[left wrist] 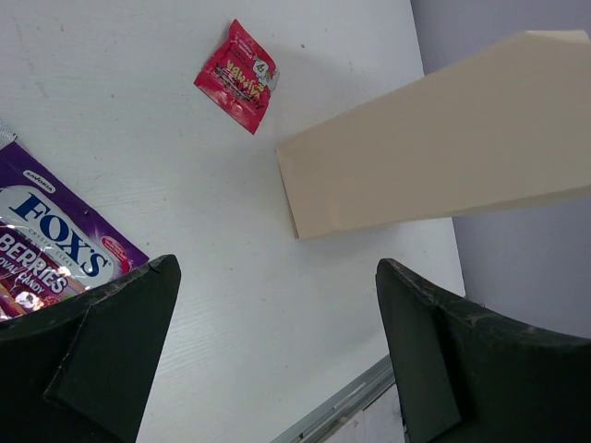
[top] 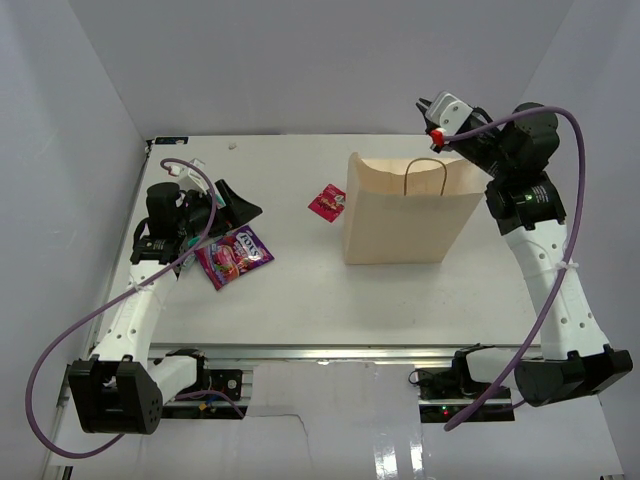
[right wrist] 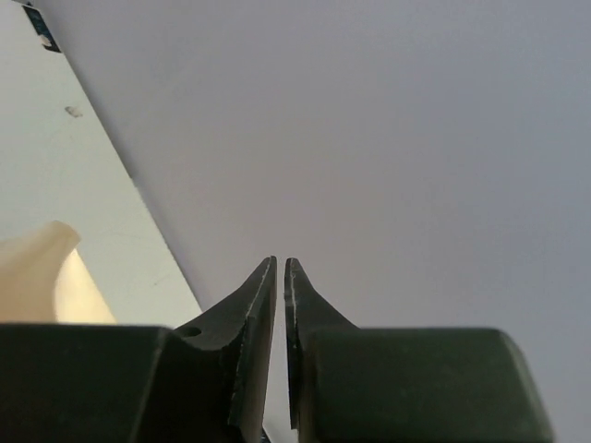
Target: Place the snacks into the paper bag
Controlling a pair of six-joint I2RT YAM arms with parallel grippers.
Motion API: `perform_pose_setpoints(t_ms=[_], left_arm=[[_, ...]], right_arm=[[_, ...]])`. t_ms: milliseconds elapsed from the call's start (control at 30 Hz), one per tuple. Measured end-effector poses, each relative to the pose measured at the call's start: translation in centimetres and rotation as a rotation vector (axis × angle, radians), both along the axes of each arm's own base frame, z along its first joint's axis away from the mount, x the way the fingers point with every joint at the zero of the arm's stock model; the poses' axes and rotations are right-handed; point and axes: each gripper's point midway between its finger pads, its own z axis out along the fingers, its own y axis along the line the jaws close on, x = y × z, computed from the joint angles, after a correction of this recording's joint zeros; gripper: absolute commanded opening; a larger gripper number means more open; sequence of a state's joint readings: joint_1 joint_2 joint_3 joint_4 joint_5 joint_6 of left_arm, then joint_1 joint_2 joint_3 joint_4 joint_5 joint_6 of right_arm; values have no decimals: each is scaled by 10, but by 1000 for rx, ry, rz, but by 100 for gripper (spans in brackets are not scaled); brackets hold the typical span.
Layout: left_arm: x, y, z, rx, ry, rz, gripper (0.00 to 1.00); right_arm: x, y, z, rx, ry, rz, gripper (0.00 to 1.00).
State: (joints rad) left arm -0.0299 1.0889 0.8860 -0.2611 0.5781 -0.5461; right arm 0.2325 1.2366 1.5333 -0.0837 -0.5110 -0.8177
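Note:
The tan paper bag (top: 410, 215) stands upright right of the table's middle, and also shows in the left wrist view (left wrist: 434, 138). A purple-magenta packet (top: 236, 256) lies at the left, below my left gripper (top: 242, 204); the left wrist view shows it too (left wrist: 51, 249). A small pink-red packet (top: 327, 202) lies just left of the bag and also appears in the left wrist view (left wrist: 238, 77). My left gripper (left wrist: 277, 309) is open and empty above the table. My right gripper (top: 437, 106) is shut and empty, raised behind the bag's top; the right wrist view (right wrist: 281, 265) faces the wall. The orange-yellow packet is out of view.
A silvery packet corner (left wrist: 5, 136) pokes out beside the purple packet. White walls enclose the table on the left, back and right. A metal rail (top: 330, 352) runs along the near edge. A corner of the bag (right wrist: 42, 277) shows in the right wrist view.

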Motion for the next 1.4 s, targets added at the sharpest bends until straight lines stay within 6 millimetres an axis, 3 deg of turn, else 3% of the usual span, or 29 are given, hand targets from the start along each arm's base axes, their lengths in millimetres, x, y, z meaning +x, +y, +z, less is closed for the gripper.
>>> perform_pose_setpoints(t_ms=[33,133,233,333,467,567,633,767,833,900,1100,1267,1400], left_arm=[[0,0,0,0,0,0,98],[0,0,0,-1,2,-2,98],[0,-1,-1,-2,4,-5,98],[1,-1,-2,-2,6,-6,98],[2,-1,-5,2,13,-8,98],[4,-1,-9,7,20,-9,98],[4,0,-11,10,24,-11,98],[6,0,-15,18,30,-14,98],[7,0,-17,22,35,-15,98],[7,0,-19,25,40,-17,98],[11,0,-27,30,55,-21,98],[19,-3,-37,24,87,-36,98],[28,-11,-39,26,89,-61,98]], right_arm=[[-1,1,-3,8,19,9,20],[-6,9,-15,40,107,61,55],[-2,13,-28,89,227,73,74],[27,7,-41,125,342,21,80],[68,-22,-73,85,457,-66,84],[75,-31,-101,-18,522,-62,86],[71,-30,-107,-90,539,-34,86],[67,-33,-83,-200,469,0,86],[65,-44,-68,-243,416,-21,86],[62,-59,-67,-279,403,-61,86],[41,-85,-104,-378,513,-87,85],[11,-85,-142,-427,635,-11,85],[3,-83,-159,-432,686,29,84]])
